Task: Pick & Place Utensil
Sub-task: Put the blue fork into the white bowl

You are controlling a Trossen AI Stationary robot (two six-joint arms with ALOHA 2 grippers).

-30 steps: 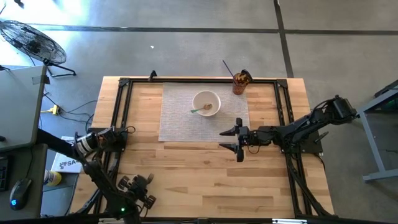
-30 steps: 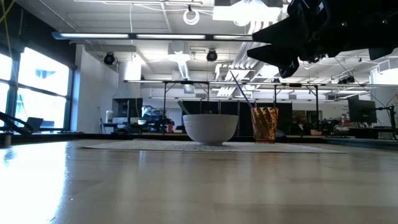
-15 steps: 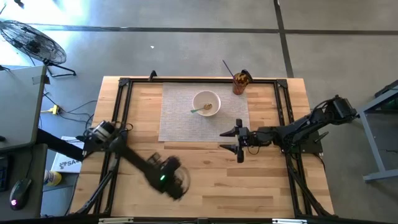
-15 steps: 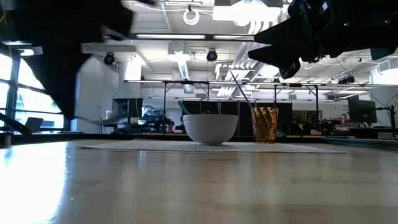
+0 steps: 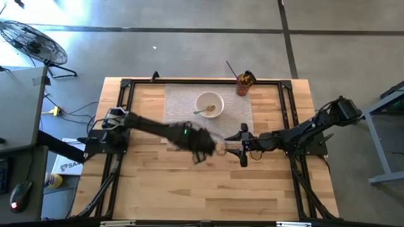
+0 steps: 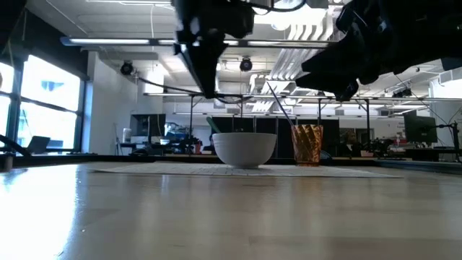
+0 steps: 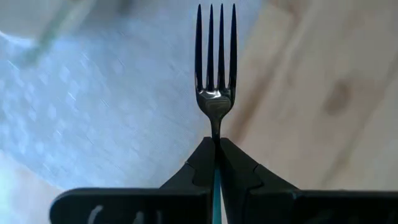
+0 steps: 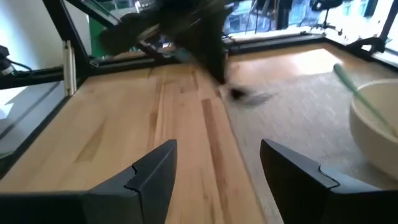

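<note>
A metal fork [image 7: 216, 62] sticks out past my left gripper [image 7: 216, 163], which is shut on it. This gripper [image 5: 211, 150] hangs over the near edge of the grey placemat [image 5: 180, 123], its arm blurred in the high view and also showing in the low view [image 6: 209, 50]. My right gripper [image 5: 243, 144] is open, just right of it, above the wood [image 8: 214, 180]. A white bowl [image 5: 209, 104] with a green utensil [image 5: 202, 111] rests on the mat. An amber cup [image 5: 245, 83] stands by the far edge. My left gripper pinches the fork by its neck [image 7: 216, 132], just behind the tines, between the two fingertips [image 7: 236, 165]. The fingers lie along the fork and its tines point away from them. The fork is lifted clear, above the border of mat and wood.
A black frame [image 5: 123, 113] runs around the tabletop. Bare wood [image 5: 189, 189] fills the table's near half. The bowl [image 6: 244, 149] and cup [image 6: 307, 144] stand in the far half. A fan [image 5: 35, 41] and a desk [image 5: 16, 107] stand off the table's left side.
My left arm has swung fast from the table's near left corner across the near half, up to the middle beside my right gripper, and now hangs over the mat's near edge. The bowl and the cup have stayed put.
</note>
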